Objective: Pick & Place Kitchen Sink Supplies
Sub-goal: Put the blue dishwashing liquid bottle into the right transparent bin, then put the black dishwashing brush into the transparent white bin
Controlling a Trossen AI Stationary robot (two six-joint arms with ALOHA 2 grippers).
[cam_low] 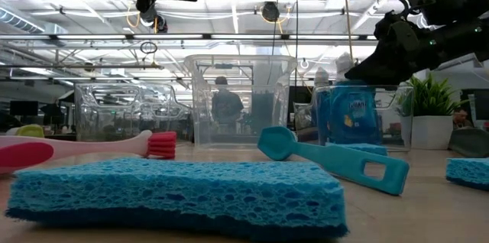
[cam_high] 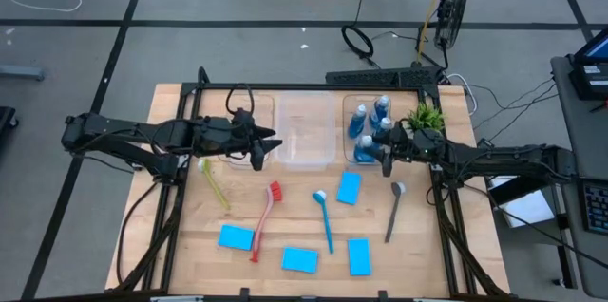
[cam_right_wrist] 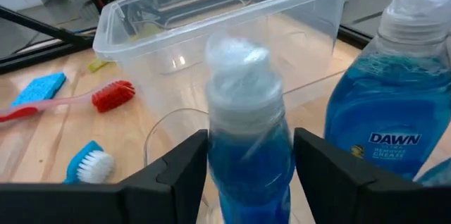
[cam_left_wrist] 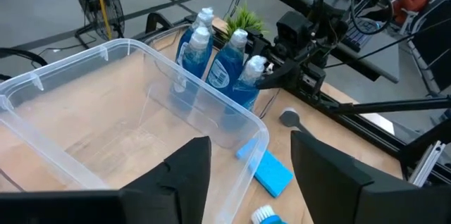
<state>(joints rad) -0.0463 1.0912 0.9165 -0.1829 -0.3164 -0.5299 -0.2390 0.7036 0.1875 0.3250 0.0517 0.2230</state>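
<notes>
Sponges, four, flat: three (cam_high: 299, 260) in a row along the near table edge, the fourth (cam_high: 349, 187) farther in, beside the blue brush.

Brushes, four, lying flat. Red brush (cam_high: 265, 218): long axis near-to-far, bristles at the far end. Blue brush (cam_high: 324, 218): same run, head far. Grey brush (cam_high: 393, 211): head far, handle slanting nearer. Yellow-green brush (cam_high: 214, 184): angled, at the left.

Bottles (cam_high: 370, 122), four, upright in the right-hand clear bin (cam_high: 349, 103), caps up.

Right gripper (cam_right_wrist: 245, 175): jaws spread, flanking one bottle's cap (cam_right_wrist: 238, 58), no contact visible.

Left gripper (cam_high: 258, 147): jaws parted, empty, above the middle bin's (cam_high: 306, 131) left side.

Surface: pale wooden table (cam_high: 171, 207). Beyond: potted plant (cam_high: 426, 116), floor fan (cam_high: 454, 3), cables.
</notes>
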